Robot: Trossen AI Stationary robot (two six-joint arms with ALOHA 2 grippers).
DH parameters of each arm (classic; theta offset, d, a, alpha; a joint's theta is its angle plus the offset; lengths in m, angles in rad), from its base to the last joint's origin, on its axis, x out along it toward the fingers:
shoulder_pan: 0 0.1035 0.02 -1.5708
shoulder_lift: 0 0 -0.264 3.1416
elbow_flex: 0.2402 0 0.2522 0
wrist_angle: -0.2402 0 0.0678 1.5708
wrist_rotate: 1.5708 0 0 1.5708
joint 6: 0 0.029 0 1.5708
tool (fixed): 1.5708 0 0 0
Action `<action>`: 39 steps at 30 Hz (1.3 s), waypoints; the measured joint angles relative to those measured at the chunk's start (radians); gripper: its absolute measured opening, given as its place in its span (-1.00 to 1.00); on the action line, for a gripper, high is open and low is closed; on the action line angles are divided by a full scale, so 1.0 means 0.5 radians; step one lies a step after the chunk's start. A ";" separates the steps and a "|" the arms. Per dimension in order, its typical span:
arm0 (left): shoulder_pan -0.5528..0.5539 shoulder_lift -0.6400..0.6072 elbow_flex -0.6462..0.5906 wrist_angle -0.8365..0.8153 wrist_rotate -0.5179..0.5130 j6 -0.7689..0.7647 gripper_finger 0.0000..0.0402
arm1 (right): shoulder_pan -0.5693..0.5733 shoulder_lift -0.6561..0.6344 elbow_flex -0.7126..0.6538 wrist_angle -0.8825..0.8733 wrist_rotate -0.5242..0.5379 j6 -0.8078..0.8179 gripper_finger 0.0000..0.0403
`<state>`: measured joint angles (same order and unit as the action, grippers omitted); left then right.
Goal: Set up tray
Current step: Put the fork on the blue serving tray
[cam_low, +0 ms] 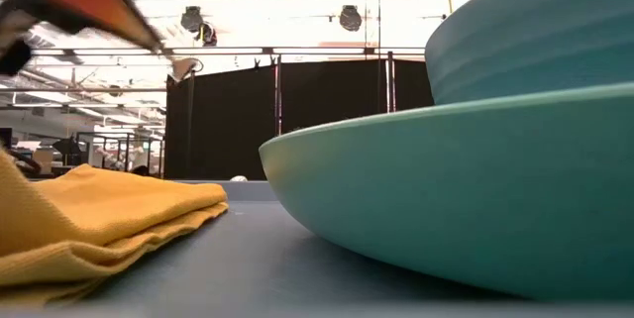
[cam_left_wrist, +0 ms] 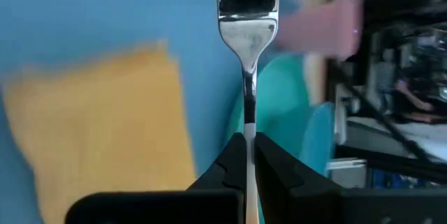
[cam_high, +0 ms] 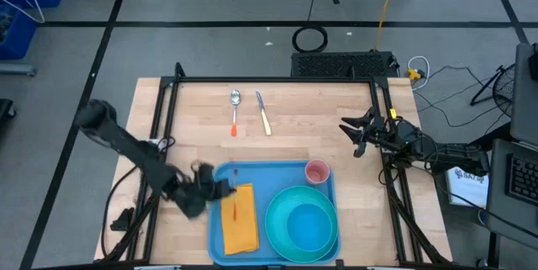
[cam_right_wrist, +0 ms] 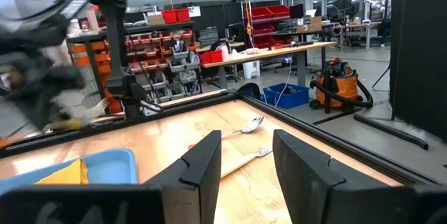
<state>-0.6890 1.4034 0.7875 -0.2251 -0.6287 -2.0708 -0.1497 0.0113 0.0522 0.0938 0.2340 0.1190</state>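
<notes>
From above, the tray [cam_high: 271, 182] lies at the counter's [cam_high: 202, 144] near edge, about mid-width. On it sit a folded napkin [cam_high: 239, 219] at the left, a plate [cam_high: 303, 225] holding a bowl [cam_high: 307, 230] at the right, and a pink cup [cam_high: 316, 171] in the far right corner. The left pincer [cam_high: 217, 187] hovers at the tray's far left corner, over the napkin's far end. A spoon [cam_high: 234, 108] and knife [cam_high: 263, 112] lie side by side near the counter's far edge. The right pincer [cam_high: 360, 135] waits by the right edge.

At counter height, the napkin [cam_low: 99, 219] and plate [cam_low: 456, 199] fill the view, with a strip of bare tray floor [cam_low: 258, 268] between them.

The left wrist view shows the left pincer [cam_left_wrist: 249, 155] clamped on the handle of a fork [cam_left_wrist: 248, 21], tines pointing ahead above the napkin [cam_left_wrist: 98, 126] and tray [cam_left_wrist: 77, 15].

In the right wrist view, the right pincer [cam_right_wrist: 246, 155] stands apart and empty; the spoon [cam_right_wrist: 249, 124] and knife [cam_right_wrist: 244, 159] lie beyond.

The step appears to be laying the fork on the napkin. It should go well if the fork is lowered flat, parallel to the napkin's long edge, and released only on contact. Room is tight between rim and plate; the counter elsewhere is freer.
</notes>
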 joint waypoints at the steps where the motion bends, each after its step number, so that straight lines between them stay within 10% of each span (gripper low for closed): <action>1: -0.041 0.124 0.052 0.004 0.009 -0.110 -0.95 | 0.000 0.000 0.000 0.000 0.000 0.000 -0.39; 15: -0.222 0.845 1.125 -1.178 0.220 -0.685 -0.95 | 0.000 0.001 0.000 0.001 0.001 0.000 -0.39; 39: -0.175 1.043 1.064 -1.164 0.533 -0.652 -0.95 | 0.000 0.001 0.000 0.000 0.000 0.000 -0.39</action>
<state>-0.7763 1.9247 1.3193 -0.8071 -0.3624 -2.3969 -0.1497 0.0116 0.0523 0.0940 0.2343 0.1190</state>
